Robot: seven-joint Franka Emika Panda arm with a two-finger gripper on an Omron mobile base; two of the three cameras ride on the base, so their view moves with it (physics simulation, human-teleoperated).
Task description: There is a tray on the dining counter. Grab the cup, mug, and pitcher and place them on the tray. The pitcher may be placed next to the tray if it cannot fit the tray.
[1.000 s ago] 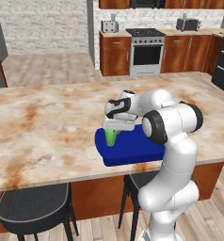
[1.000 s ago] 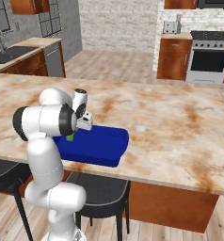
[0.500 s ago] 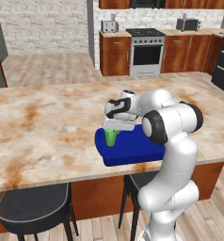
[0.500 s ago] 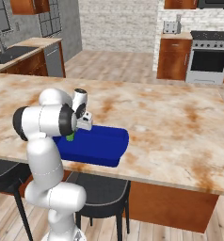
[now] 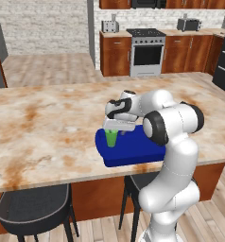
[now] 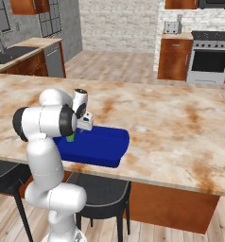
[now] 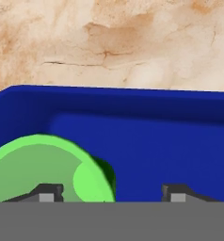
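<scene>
The tool, jaws spread, hangs over the cup standing upright in the tray.

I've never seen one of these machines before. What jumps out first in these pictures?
The white robot arm bends over a long beige marble-look counter, its claw open just above a small bright green cup. That cup stands in a flat royal-blue tray near the counter's front edge. Behind, a steel stove sits among reddish wood cabinets.
</scene>
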